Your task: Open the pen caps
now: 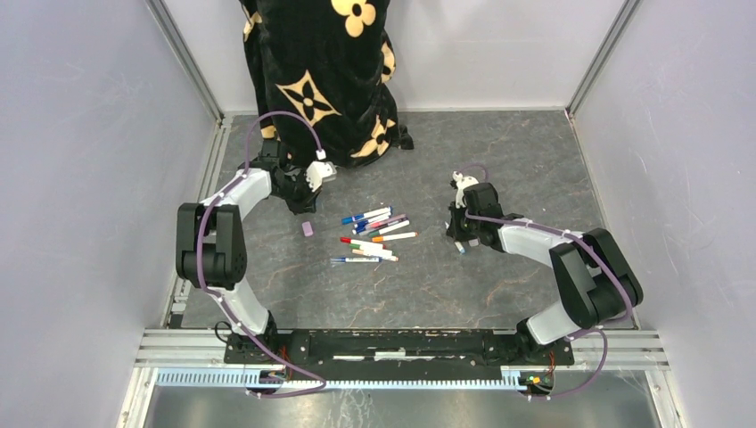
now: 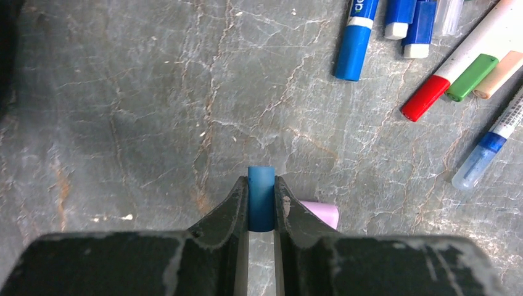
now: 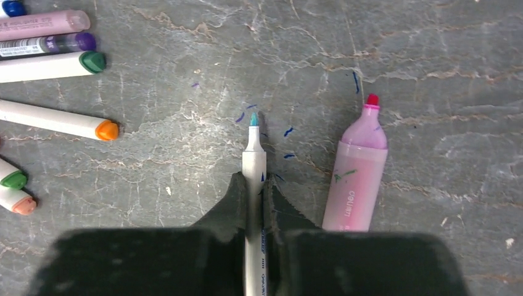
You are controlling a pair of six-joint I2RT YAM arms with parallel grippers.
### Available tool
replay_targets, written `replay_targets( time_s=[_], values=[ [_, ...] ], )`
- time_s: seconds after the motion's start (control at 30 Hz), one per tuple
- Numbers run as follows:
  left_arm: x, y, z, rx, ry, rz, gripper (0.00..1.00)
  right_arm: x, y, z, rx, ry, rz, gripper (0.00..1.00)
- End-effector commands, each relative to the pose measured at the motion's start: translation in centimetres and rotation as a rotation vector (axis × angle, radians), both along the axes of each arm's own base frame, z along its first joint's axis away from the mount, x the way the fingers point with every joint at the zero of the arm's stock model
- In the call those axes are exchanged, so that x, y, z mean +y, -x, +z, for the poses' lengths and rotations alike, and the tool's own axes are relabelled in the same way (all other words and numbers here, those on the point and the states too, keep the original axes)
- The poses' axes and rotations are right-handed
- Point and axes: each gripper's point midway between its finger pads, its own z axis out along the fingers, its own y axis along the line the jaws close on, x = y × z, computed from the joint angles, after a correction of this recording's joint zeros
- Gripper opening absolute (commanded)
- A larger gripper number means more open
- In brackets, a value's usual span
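Your left end effector [image 2: 261, 190] is clenched on a short blue cap [image 2: 261, 176], the two fingers pressed flat against its sides and barely apart, with the cap's end poking out past their tips. It hangs over bare table [image 1: 401, 294] at the left of the pile, and the cap is clear of any pen.

Your right end effector [image 3: 253, 185] is closed tight on a thin white pen [image 3: 253, 151], gripped around the barrel so that the bare teal tip points away from the wrist, at or just above the table – I cannot tell whether it touches. Small blue ink marks [image 3: 288, 131] dot the stone around it.

So, judging by how things lie, that pen is open – cap in one end effector, barrel in the other, well apart across the table. A second one looks done too: a fat pink marker [image 3: 358, 179] lies just beside your right fingers with its red tip exposed, and a pale pink cap [image 2: 321, 214] rests on the table just beside your left fingers.

The rest is ahead of you. The pile of pens [image 1: 374, 236] in the middle still wears its caps as far as the wrist views show: blue [image 2: 354, 43], red [image 2: 425, 98] and green [image 2: 472, 77] on the left side, orange [image 3: 106, 130], green [image 3: 92, 61] and purple [image 3: 83, 42] on the right. That puts you early in the job, with most caps to go, and both end effectors full for now
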Motion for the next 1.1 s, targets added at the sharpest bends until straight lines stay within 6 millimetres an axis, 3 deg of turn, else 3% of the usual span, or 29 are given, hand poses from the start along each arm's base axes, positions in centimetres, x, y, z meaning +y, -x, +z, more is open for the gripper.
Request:
replay_targets(
  time_s=[0.0, 0.07, 0.17, 0.3, 0.37, 0.43, 0.57, 0.7, 0.73, 0.8, 0.93, 1.07],
  values=[
    [-0.6, -0.4, -0.4, -0.001, -0.002, 0.003, 0.13, -1.4, -0.4, 0.6, -0.066, 0.047, -0.047, 0.14],
    [-0.6, -0.3, -1.0, 0.007, -0.016, -0.002, 0.14, -1.4, 0.0, 0.3, -0.057, 0.046, -0.039, 0.26],
    [-0.7, -0.4, -1.5, 0.021, -0.023, -0.001, 0.18, -1.4, 0.3, 0.5, -0.065, 0.034, -0.039, 0.33],
    [-0.6, -0.3, -2.0, 0.030, -0.033, 0.003, 0.38, -0.3, 0.2, 1.6, -0.066, -0.012, -0.005, 0.41],
    [-0.7, -0.3, -1.8, 0.029, -0.026, 0.005, 0.42, 0.3, 0.1, 2.1, -0.065, -0.037, 0.010, 0.43],
    [-1.0, -0.1, -1.3, 0.027, -0.009, -0.001, 0.47, 1.3, 0.0, 2.6, -0.056, -0.090, 0.038, 0.42],
    [-1.7, 0.3, 0.4, 0.023, 0.032, -0.023, 0.69, 2.1, -0.5, 3.8, -0.042, -0.190, 0.043, 0.45],
    [-2.3, 0.5, 3.1, 0.025, 0.072, -0.029, 0.73, 0.3, -1.7, 5.8, -0.091, -0.150, -0.015, 0.44],
    [-2.5, 0.5, 3.8, 0.025, 0.085, -0.031, 0.86, -0.3, -2.0, 6.1, -0.103, -0.119, -0.035, 0.43],
    [-3.0, 0.5, 5.3, 0.030, 0.113, -0.026, 0.95, -1.7, -2.6, 6.6, -0.129, -0.054, -0.080, 0.41],
    [-3.5, 0.6, 7.5, 0.046, 0.149, -0.011, 0.95, -4.4, -2.7, 5.8, -0.137, 0.078, -0.148, 0.41],
    [-4.0, 1.3, 9.4, 0.024, 0.185, -0.031, 0.96, -5.1, -2.1, 3.9, -0.097, 0.133, -0.135, 0.47]
  ],
)
